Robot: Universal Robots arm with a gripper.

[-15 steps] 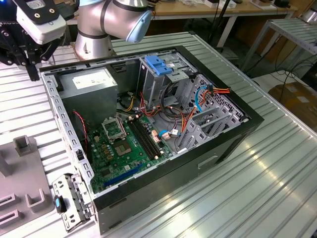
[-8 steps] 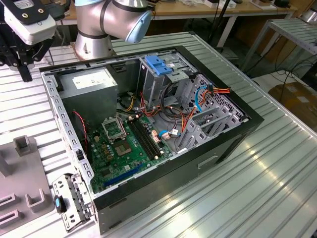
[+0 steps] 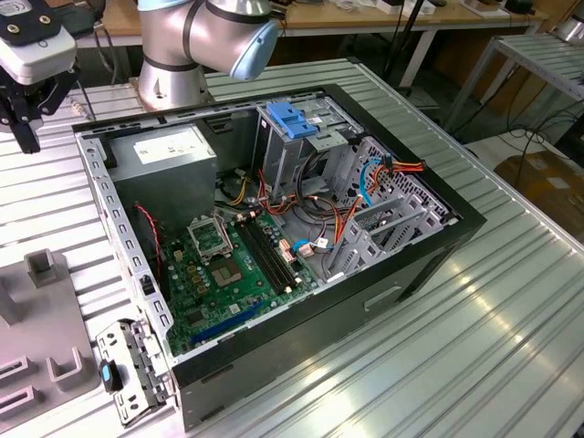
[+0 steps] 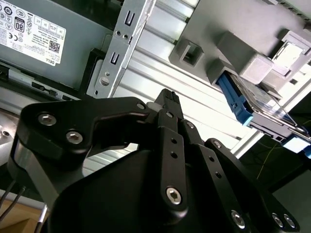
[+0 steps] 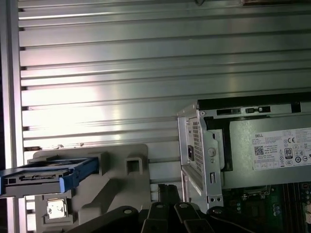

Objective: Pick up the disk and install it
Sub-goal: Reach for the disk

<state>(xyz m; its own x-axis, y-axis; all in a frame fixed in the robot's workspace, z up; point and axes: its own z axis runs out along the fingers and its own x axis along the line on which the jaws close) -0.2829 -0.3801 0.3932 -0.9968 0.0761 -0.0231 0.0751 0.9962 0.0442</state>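
Observation:
The disk [image 4: 265, 106] is a flat silver drive with blue side rails, resting in a grey holder block [image 4: 218, 53] on the ribbed table. In the first wrist view the disk [image 5: 43, 178] sits edge-on at the top of the same holder [image 5: 121, 179]. My gripper [image 4: 167, 97] hangs above the table between the computer case and the holder, shut with nothing in it and well apart from the disk. Its fingertips [image 5: 167, 190] point at bare table. In the exterior view my gripper [image 3: 27, 137] is at the far left, outside the case.
The open computer case [image 3: 438, 237] lies on the metal table [image 3: 511, 347]. Inside are the grey power-supply box [image 3: 173, 155], the motherboard [image 3: 228, 274], loose cables and a metal drive cage with a blue latch [image 3: 290, 119]. A loose metal bracket [image 3: 137, 365] lies by the case's near corner.

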